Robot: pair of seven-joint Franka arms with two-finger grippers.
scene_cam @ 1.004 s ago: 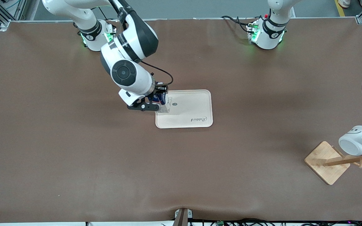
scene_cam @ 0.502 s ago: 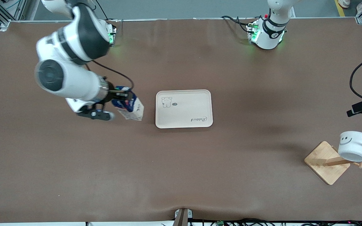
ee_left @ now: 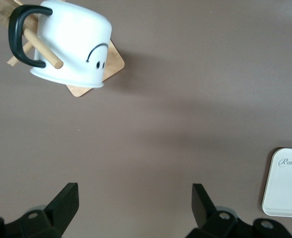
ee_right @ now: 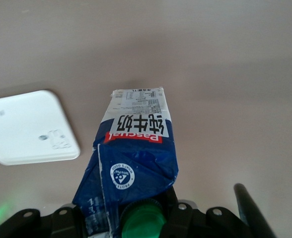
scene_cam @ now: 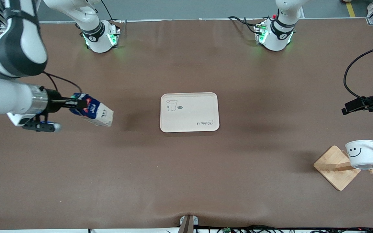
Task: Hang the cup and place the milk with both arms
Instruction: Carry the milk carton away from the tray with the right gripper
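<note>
While the right gripper (scene_cam: 76, 104) is clamped on the gable top of the milk (scene_cam: 93, 114), it holds the carton in the air, tilted, over the bare brown table (scene_cam: 186, 181) toward the right arm's end, well apart from the cream tray (scene_cam: 189, 112). In the right wrist view the green cap (ee_right: 142, 219) of the milk sits between the black fingers, and the white lower part of the carton points away from the gripper, with the tray showing beside it. The cup (scene_cam: 363, 154) hangs by its black handle on a peg of the wooden rack (scene_cam: 337, 167), well apart from the tray toward the left arm's end of the table and nearer to the front camera than the tray; its smiley face shows. The left gripper (ee_left: 135, 206) has its fingers wide apart and holds nothing; it is up over the table between the rack and the tray.
</note>
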